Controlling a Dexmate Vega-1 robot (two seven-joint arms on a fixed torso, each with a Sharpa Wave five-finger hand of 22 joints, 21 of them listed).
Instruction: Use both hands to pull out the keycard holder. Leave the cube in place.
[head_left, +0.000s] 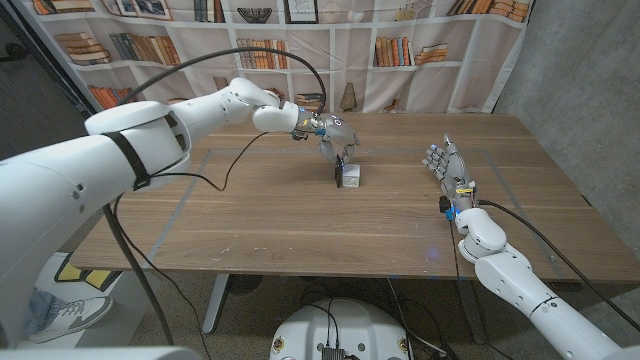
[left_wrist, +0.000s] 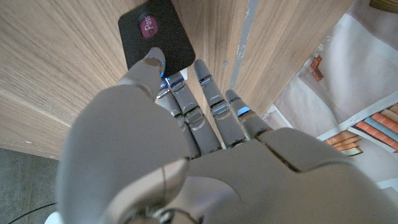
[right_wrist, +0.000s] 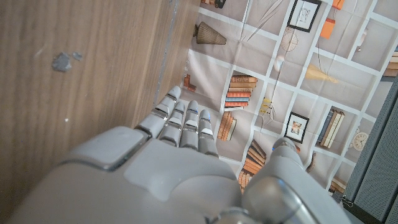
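Note:
A small pale cube (head_left: 351, 177) sits on the wooden table (head_left: 300, 215) near its middle. A black keycard holder (head_left: 342, 163) with a round red mark (left_wrist: 147, 28) hangs just above and to the left of the cube. My left hand (head_left: 333, 133) reaches in from the far left and pinches the holder (left_wrist: 155, 34) between thumb and fingertips (left_wrist: 153, 61). My right hand (head_left: 447, 165) stands upright well to the right of the cube, fingers (right_wrist: 186, 121) straight and close together, holding nothing.
A black cable (head_left: 225, 165) from the left arm drapes onto the table's left half. A backdrop printed with bookshelves (head_left: 400, 50) hangs behind the far edge. Thin tape lines (head_left: 175, 215) cross the tabletop.

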